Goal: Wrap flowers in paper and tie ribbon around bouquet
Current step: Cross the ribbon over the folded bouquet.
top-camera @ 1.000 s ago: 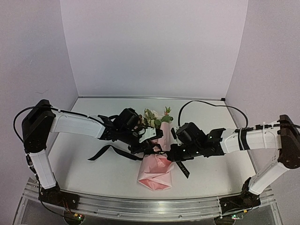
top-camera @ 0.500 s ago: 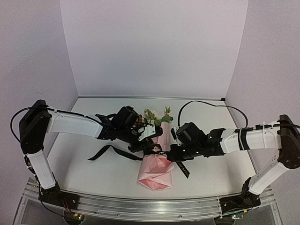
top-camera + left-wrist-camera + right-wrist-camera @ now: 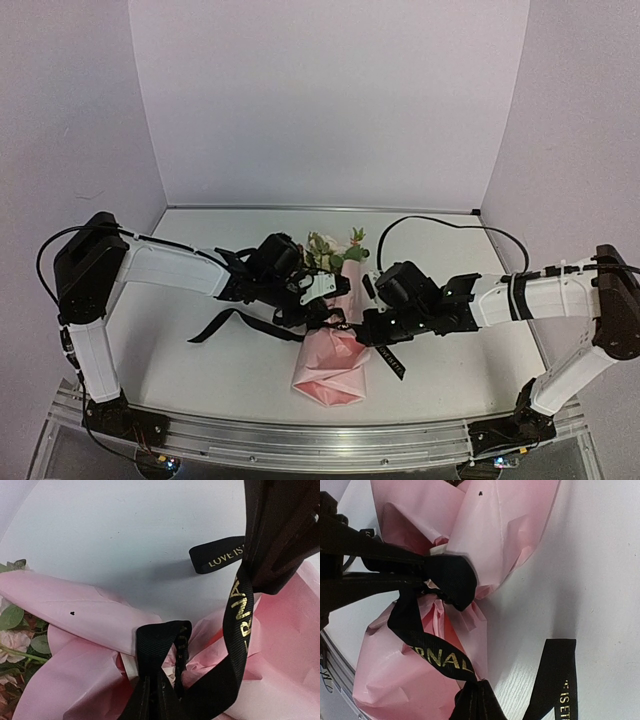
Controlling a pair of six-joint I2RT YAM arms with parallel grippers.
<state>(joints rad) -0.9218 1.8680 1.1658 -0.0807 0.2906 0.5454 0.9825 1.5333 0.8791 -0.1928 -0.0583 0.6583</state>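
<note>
One bouquet [image 3: 335, 368] and one ribbon [image 3: 236, 320] were counted, central on the white bench [image 3: 170, 370]; the ribbon was clamped by left gripper [image 3: 151, 692] and right gripper [image 3: 476, 697]. Walls [image 3: 320, 100] were lilac.

Both arms are extended inward over the middle of the table [image 3: 180, 370], so that the two pincers are held near each other. The left arm [image 3: 165, 265] is raised at a high joint on the left side and stretched rightward, its dark wrist angled down toward the near edge. The right arm [image 3: 540, 292] is folded at a high elbow on the right side and extended leftward, low over the table. The left pincer [image 3: 151, 690] is seen with its fingers pressed together on a loop of the ribbon [image 3: 239, 615]. The right pincer [image 3: 476, 695] is likewise clamped tight on another stretch of it.
</note>
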